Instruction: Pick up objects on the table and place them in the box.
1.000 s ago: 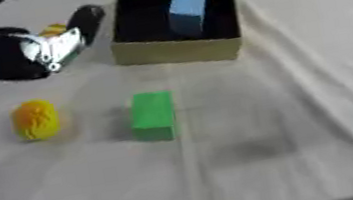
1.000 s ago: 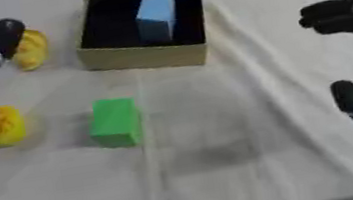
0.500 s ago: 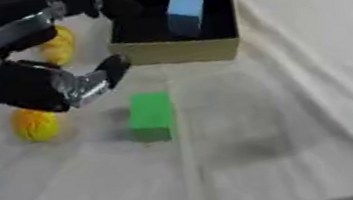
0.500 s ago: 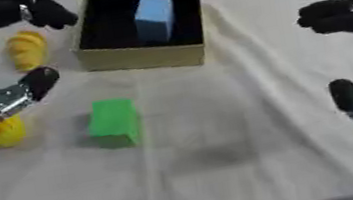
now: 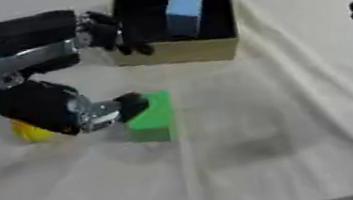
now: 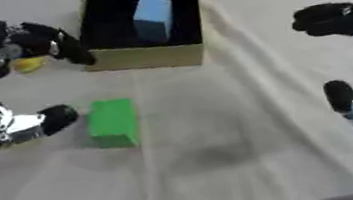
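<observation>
Green block (image 6: 113, 122) now has my left hand (image 5: 48, 104) nearby but still well above its height, fingers spread, having swung down; grasp pending.

Likely a lab test bench: wrinkled white cloth (image 5: 307, 117) over the table, plain toy blocks, cardboard box (image 5: 180, 53).

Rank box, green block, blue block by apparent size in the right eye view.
1. box, largest
2. green block
3. blue block. It looks only slightly smaller than the green one, and it sits farther away inside the box, so that order is unsure.
</observation>
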Motion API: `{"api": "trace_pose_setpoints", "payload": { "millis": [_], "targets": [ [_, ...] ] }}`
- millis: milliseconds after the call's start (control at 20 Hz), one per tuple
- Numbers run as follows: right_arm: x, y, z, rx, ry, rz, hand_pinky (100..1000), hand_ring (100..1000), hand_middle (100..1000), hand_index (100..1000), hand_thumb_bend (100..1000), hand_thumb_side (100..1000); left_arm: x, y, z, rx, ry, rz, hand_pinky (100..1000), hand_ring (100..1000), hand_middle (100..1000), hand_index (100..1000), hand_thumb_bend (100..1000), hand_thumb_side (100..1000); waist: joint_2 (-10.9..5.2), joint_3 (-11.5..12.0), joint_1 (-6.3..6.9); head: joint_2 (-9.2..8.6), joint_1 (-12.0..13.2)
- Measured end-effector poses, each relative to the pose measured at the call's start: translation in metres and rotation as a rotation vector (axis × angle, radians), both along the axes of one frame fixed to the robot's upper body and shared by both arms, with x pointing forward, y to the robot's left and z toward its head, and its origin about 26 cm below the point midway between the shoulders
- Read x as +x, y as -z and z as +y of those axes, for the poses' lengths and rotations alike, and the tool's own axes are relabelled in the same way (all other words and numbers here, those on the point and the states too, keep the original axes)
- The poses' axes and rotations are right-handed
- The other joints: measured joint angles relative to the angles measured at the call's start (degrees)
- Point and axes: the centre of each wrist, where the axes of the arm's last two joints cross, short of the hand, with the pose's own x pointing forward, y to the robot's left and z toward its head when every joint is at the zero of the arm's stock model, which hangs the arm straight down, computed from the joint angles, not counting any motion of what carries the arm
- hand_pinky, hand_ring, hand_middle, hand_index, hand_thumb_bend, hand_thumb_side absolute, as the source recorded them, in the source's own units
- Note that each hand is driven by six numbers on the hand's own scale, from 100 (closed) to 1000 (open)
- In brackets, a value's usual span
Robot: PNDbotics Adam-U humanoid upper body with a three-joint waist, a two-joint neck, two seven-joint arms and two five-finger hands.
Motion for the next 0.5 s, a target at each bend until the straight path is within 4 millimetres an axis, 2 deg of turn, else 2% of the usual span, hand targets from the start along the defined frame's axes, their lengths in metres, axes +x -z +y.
{"api": "trace_pose_setpoints", "payload": {
  "millis": [200, 500],
  "targets": [
    [0.0, 0.001, 0.001, 0.006, 0.002, 0.007, 924, 896, 814, 898, 100, 570, 0.005, 0.008, -0.004, 0.032, -0.044, 0.001, 885, 850, 812, 917, 458, 856, 0.0, 0.19, 0.11, 0.34, -0.18],
    [0.0, 0.003, 0.002, 0.012, 0.008, 0.021, 926, 895, 810, 897, 100, 599, 0.013, 0.023, -0.008, 0.048, -0.122, 0.019, 917, 876, 832, 943, 475, 652, 0.0, 0.64, 0.19, 0.37, -0.31]
  ]
}}
